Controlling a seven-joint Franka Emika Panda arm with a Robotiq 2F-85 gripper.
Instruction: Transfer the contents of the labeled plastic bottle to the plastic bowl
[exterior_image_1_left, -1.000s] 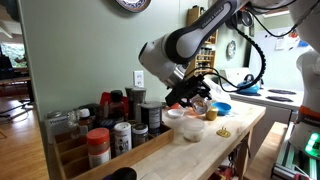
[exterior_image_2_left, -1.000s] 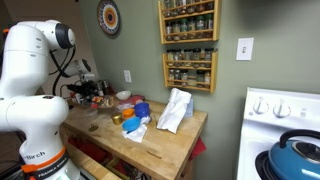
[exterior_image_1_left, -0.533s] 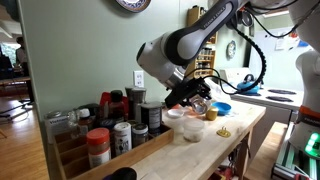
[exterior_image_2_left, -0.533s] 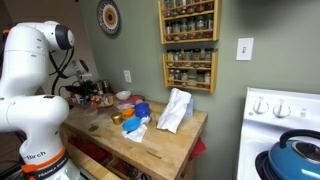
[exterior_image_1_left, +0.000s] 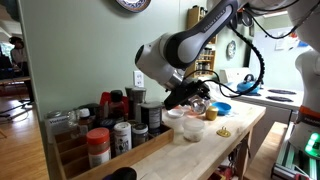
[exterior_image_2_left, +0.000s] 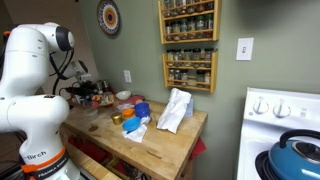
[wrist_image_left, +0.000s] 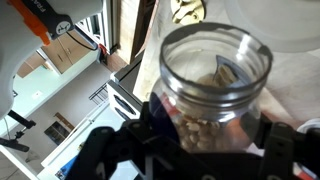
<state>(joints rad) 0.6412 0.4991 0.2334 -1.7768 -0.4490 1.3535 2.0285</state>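
- Here's the gripper (exterior_image_1_left: 188, 96), up above the wooden counter (exterior_image_1_left: 236, 135) with its jaws clamped round the bottle (exterior_image_1_left: 199, 101), a firm side grasp on the body.
- From the wrist view the bottle (wrist_image_left: 215, 90) fills the frame, wedged between the dark fingers (wrist_image_left: 105, 155), which leaves the neck free for pouring.
- The cap is off and the mouth is wide open, pointing away from the hand. Pale grains (wrist_image_left: 205, 130) lie heaped inside (a fair amount, by the look of it).
- The bottle is tipped well over, so I judge this to be the pour itself, with the tilt meant to bring the grains down toward the lip.
- Just below and ahead of the hand sits the bowl (exterior_image_1_left: 192, 127), whitish and low, close under the bottle's mouth. Holding low like this should keep the grains from scattering.
- Farther out past the hand is a blue bowl (exterior_image_1_left: 222, 108), the wrong target, well clear of the mouth.
- Whether grains are actually falling I can't tell, as the exterior views are too small.
- To my eye the next move needs more tilt, applied slowly, since a sudden rush could overshoot the shallow rim.
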